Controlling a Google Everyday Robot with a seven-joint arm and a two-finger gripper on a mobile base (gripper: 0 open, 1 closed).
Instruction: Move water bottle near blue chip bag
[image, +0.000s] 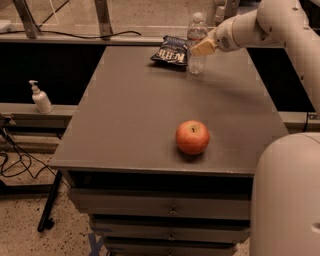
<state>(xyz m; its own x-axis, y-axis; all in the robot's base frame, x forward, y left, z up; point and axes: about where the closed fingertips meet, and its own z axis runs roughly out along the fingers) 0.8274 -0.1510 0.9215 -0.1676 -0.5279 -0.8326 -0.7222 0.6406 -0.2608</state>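
We list one arm (272, 20) of smooth, off-white, rounded tubular shells, with a darker seam ring at the wrist. Its gripper (202, 47), pale tan, sits at the far edge of the table (125, 125). We also list a broad, domed off-white body shell (287, 200) of matching finish.
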